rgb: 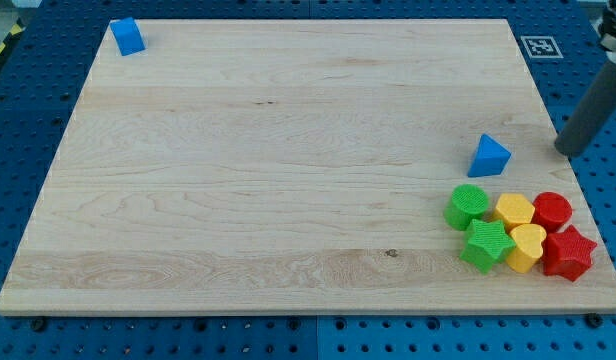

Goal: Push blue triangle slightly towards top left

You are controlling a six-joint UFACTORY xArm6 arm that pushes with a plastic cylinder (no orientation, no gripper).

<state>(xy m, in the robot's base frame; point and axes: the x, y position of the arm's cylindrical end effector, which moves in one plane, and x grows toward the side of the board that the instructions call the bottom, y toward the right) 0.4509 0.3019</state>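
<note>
The blue triangle [489, 156] lies on the wooden board [288, 160] at the view's right, just above a cluster of blocks. My tip [567, 150] is at the board's right edge, to the right of the blue triangle and clearly apart from it. A second blue block [127, 36] stands at the board's top left corner.
Below the blue triangle sits a tight cluster: green cylinder [468, 205], green star [486, 245], yellow hexagon [514, 211], yellow heart [528, 246], red cylinder [553, 211], red star [569, 252]. A fiducial tag [540, 46] lies beyond the board's top right corner.
</note>
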